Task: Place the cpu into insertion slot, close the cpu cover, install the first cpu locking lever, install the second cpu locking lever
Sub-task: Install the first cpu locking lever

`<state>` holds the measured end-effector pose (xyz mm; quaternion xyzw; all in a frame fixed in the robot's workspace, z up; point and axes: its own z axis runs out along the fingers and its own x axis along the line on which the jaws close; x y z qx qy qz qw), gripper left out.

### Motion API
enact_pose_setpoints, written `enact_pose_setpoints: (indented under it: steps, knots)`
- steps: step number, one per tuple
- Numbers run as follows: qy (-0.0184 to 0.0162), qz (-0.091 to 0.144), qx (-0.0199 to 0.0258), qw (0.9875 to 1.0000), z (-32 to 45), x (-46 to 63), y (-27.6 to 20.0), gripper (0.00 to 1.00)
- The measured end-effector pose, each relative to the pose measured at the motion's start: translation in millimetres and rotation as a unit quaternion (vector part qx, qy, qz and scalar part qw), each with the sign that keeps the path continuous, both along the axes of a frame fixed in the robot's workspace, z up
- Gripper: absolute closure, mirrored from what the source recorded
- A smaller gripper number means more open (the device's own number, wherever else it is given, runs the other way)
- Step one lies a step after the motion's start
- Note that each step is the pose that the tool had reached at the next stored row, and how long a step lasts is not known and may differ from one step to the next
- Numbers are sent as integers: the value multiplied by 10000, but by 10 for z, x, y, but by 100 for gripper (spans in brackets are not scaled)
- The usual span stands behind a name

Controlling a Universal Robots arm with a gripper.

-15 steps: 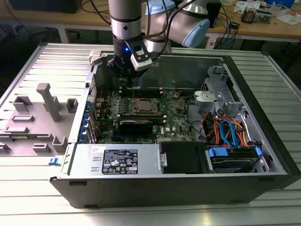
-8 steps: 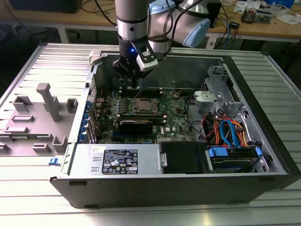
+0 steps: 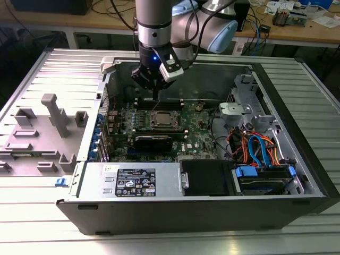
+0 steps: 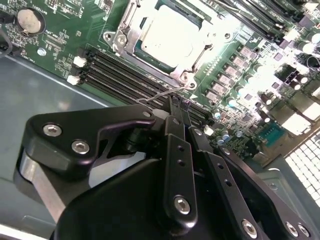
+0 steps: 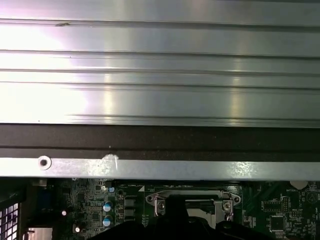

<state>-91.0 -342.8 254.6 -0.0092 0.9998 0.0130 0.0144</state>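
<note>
The cpu [image 4: 172,37] sits in the insertion slot [image 4: 186,76], with the cpu cover [image 4: 134,27] closed over its edges. Just beside the slot a thin wire locking lever [image 4: 161,94] juts out. The gripper [image 4: 180,104] hovers at it, fingers pressed together, nothing clearly held.

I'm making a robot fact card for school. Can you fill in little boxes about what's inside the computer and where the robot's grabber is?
place: open computer case on a ribbed metal table
board: green circuit board inside the case
chip: silver cpu sitting in the insertion slot
lid: cpu cover lying flat around the chip, looks closed
grabber: gripper low over the board, beside the slot, at a thin wire lever; touching or not, can't tell
</note>
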Motion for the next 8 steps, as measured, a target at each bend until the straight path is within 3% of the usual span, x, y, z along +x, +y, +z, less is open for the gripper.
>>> enact_pose_setpoints:
  steps: [8]
  knots:
    - [-1,53,-2,10000,-39,31,55,89]
